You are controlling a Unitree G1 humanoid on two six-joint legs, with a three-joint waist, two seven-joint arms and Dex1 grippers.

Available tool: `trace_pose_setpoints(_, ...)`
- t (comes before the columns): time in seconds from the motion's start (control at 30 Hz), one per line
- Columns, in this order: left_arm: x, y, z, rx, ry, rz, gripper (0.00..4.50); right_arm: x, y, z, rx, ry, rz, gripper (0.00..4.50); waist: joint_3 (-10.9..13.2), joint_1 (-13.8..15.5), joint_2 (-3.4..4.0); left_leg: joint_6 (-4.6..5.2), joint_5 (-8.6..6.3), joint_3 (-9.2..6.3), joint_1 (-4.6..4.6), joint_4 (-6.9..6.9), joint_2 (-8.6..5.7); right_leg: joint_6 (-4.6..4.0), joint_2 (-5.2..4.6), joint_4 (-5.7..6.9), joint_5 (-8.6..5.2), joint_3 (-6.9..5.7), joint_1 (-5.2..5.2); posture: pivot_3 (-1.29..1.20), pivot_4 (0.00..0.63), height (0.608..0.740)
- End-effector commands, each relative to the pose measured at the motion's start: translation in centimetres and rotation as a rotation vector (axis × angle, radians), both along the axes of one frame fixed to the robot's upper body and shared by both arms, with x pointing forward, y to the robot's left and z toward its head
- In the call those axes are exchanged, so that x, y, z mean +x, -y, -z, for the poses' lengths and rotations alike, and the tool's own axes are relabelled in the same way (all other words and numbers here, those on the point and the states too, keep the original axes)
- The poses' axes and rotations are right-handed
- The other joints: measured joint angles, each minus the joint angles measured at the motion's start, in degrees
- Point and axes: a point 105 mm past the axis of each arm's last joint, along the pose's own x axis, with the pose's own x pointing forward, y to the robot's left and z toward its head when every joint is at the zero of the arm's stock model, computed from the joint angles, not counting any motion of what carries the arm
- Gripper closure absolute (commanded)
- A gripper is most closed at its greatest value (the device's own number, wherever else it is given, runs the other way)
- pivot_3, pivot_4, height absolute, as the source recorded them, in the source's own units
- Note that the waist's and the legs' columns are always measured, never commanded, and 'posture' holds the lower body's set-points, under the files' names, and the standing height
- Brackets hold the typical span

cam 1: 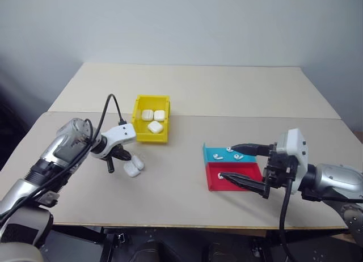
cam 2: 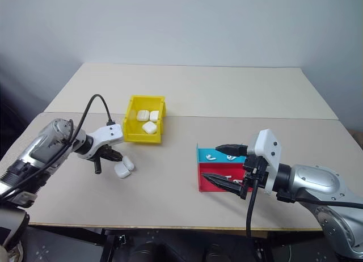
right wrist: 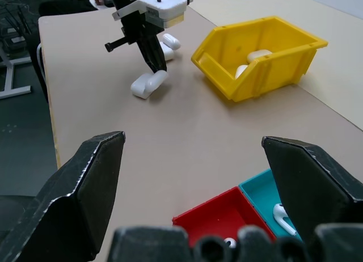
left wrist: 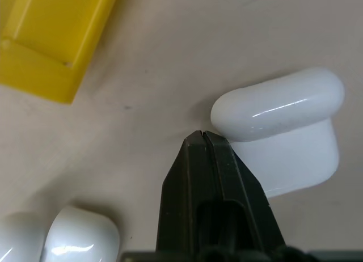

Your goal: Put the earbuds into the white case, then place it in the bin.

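Beige desk (cam 1: 187, 188): an open white case (cam 1: 133, 168) lies toward its left front edge, below the yellow bin (cam 1: 151, 119), already holding three cases. Left gripper (left wrist: 203, 138), fingers pinched shut and empty, noses the lid; a hard nudge could skid the case. Right gripper (cam 1: 241, 164) gapes wide over earbuds (cam 1: 232, 154) in the teal tray (cam 1: 212, 155) and red tray (cam 1: 212, 180)

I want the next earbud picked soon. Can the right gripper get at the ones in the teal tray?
Probably yes: the right gripper, open, hovers beside the teal tray, and nothing covers the earbuds.
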Motion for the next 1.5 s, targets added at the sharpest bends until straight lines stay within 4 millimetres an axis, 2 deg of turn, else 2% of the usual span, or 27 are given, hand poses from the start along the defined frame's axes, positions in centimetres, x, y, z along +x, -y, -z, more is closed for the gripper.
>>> trace_pose_setpoints(0.03, 0.0, 0.5, -1.2, -0.002, 0.045, 0.043, 4.49, -0.4, -0.1, -1.0, 0.001, 0.041, -0.013, 0.0, 0.0, 0.0, 0.0, 0.0, 0.0, 0.0, 0.0, 0.0, 0.0, 0.0, 0.0, 0.0, 0.0, 0.0, 0.0, 0.0, 0.15, 0.74)
trace_pose_setpoints(0.33, -0.2, 1.4, -1.9, -0.04, 0.065, 0.089, 4.49, -0.4, -0.1, -0.8, 0.0, 0.038, -0.013, 0.0, 0.0, 0.0, 0.0, 0.0, 0.0, -0.01, 0.0, 0.01, 0.0, 0.0, 0.0, 0.0, 0.0, 0.0, 0.01, 0.0, 0.15, 0.74)
trace_pose_setpoints(0.43, 0.1, 0.2, -1.8, 0.011, 0.077, 0.054, 4.49, -0.4, -0.1, -0.7, -0.002, 0.041, -0.015, 0.0, 0.0, 0.0, 0.0, 0.0, 0.0, -0.01, 0.0, 0.01, 0.0, 0.0, 0.0, 0.01, 0.0, 0.0, 0.01, 0.0, 0.15, 0.74)
trace_pose_setpoints(0.7, 1.0, -2.4, -3.8, 0.001, 0.279, 0.059, 4.49, -0.5, -0.1, -0.6, -0.002, 0.044, -0.03, 0.0, 0.0, 0.0, -0.01, 0.0, 0.0, 0.0, 0.02, 0.02, 0.02, 0.0, 0.02, 0.01, 0.0, 0.0, 0.01, 0.0, 0.15, 0.74)
trace_pose_setpoints(0.77, 0.4, -2.7, -4.4, 0.027, 0.26, 0.118, 4.13, -0.4, -0.1, -0.6, -0.004, 0.043, -0.034, 0.0, 0.0, 0.0, 0.0, 0.0, 0.0, 0.01, 0.01, 0.01, 0.02, 0.0, 0.02, 0.0, 0.0, 0.0, 0.01, 0.0, 0.15, 0.74)
trace_pose_setpoints(0.83, -0.8, -2.7, -5.0, 0.047, 0.16, 0.182, 3.65, -0.4, -0.1, -0.6, -0.011, 0.041, -0.048, 0.0, 0.0, 0.0, -0.01, 0.0, 0.0, 0.02, 0.0, 0.0, 0.02, 0.0, 0.02, -0.01, 0.0, -0.01, 0.0, 0.0, 0.15, 0.74)
trace_pose_setpoints(0.9, -1.5, -2.5, -5.4, 0.045, 0.111, 0.228, 2.98, -0.4, -0.1, -0.6, -0.013, 0.04, -0.056, 0.0, 0.0, 0.1, 0.0, 0.0, 0.0, 0.01, -0.03, 0.02, 0.02, 0.0, 0.02, -0.01, 0.0, -0.04, -0.01, 0.0, 0.15, 0.74)
trace_pose_setpoints(1.03, -2.6, -1.6, -5.0, 0.078, 0.008, 0.312, 1.68, -0.3, -0.3, -0.5, -0.013, 0.042, -0.065, 0.0, 0.0, 0.1, 0.0, 0.0, 0.0, 0.01, 0.0, 0.02, 0.02, 0.0, 0.01, 0.0, 0.0, -0.03, 0.02, 0.0, 0.15, 0.74)
trace_pose_setpoints(1.2, -2.9, -0.4, -4.5, 0.112, -0.033, 0.359, 0.1, -0.5, -0.5, -0.4, -0.01, 0.04, -0.067, 0.0, 0.0, 0.0, 0.0, 0.0, 0.0, 0.01, -0.02, 0.02, 0.03, 0.0, 0.03, 0.0, 0.0, -0.02, -0.01, 0.0, 0.15, 0.74)
trace_pose_setpoints(1.5, -2.4, 0.7, -4.0, 0.236, -0.107, 0.284, 0.05, -0.9, -0.5, -0.3, -0.007, 0.036, -0.049, 0.0, 0.0, 0.0, -0.01, 0.0, 0.0, -0.01, -0.02, 0.03, 0.03, 0.01, 0.03, 0.01, -0.01, -0.02, 0.01, 0.0, 0.15, 0.74)
